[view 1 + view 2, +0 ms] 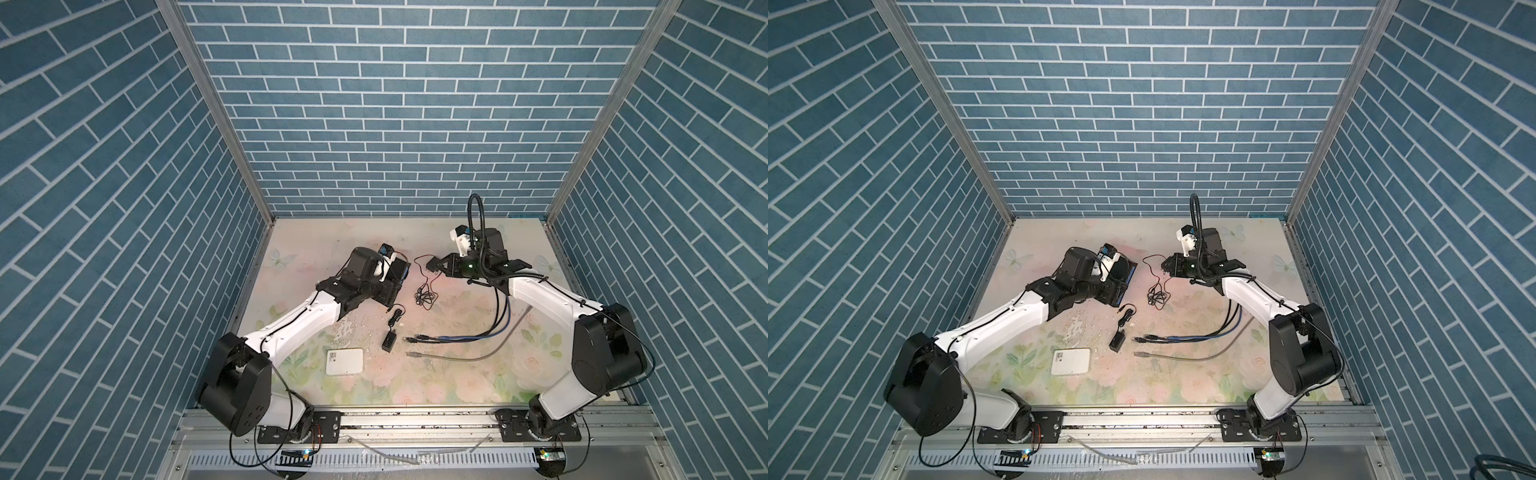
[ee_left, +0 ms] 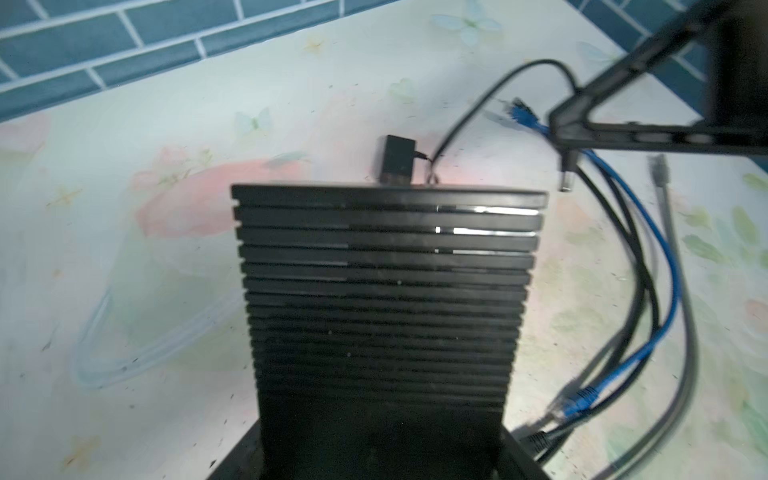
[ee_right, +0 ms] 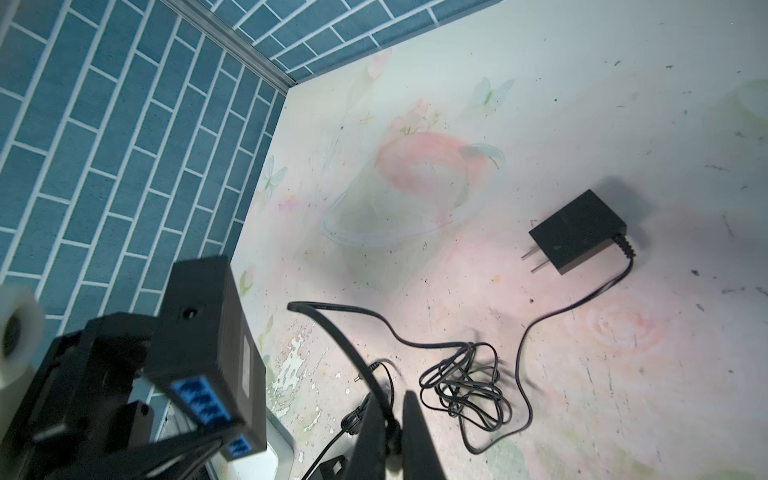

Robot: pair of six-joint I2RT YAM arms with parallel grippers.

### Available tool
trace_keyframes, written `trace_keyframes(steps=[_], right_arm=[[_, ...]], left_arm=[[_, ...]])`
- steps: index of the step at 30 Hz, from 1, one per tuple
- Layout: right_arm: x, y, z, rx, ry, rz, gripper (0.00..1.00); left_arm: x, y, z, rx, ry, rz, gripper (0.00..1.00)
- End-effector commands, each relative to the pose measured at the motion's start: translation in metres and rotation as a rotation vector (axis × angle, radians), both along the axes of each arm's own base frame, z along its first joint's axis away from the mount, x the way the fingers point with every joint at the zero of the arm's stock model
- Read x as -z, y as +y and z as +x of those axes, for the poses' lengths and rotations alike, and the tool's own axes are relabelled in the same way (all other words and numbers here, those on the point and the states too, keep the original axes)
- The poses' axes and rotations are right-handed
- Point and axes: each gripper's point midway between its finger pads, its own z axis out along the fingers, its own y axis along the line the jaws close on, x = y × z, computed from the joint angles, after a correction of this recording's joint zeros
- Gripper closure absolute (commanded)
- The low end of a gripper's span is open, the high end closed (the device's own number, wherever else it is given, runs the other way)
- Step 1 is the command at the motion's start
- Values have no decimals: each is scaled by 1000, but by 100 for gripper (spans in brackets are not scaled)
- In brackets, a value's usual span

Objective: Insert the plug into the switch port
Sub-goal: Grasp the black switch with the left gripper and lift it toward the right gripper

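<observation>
The network switch (image 2: 386, 291) is clamped in the left end effector (image 1: 392, 283), centre left in both top views. Its round power socket (image 3: 189, 312) is turned toward the barrel plug (image 2: 567, 176), which is pinched in the closed right end effector (image 1: 434, 264) nearby, presumably so the two can be aligned.

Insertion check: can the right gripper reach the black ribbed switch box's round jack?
Probably yes: right gripper, shut on the black barrel plug, faces the round jack on the black ribbed switch box; nothing between.
</observation>
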Motion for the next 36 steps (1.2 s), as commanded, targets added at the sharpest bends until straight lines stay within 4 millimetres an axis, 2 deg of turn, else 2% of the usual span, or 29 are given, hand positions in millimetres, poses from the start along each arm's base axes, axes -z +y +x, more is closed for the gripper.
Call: trace_keyframes(steps=[1, 6, 10, 16, 19, 25, 30, 36], right_arm=[[-26, 3, 7, 11, -34, 69, 100], [-46, 7, 11, 0, -77, 101, 100], [-60, 10, 8, -21, -99, 136, 100], [-77, 11, -10, -78, -169, 197, 100], [-78, 8, -18, -91, -199, 189, 100], [-77, 5, -30, -119, -218, 190, 100], [-68, 1, -42, -133, -226, 172, 100], [-65, -2, -54, -151, -236, 174, 100]], left_arm=[[-13, -24, -17, 155, -107, -63, 72], [-16, -45, -43, 281, -240, -67, 72], [-16, -58, -50, 346, -323, -26, 73], [-14, -64, -39, 356, -442, -10, 78], [-14, -68, -32, 355, -497, -6, 79], [-6, -73, -16, 331, -532, 29, 84], [-18, -71, -7, 277, -601, 4, 83], [-19, -73, -4, 265, -609, -13, 83]])
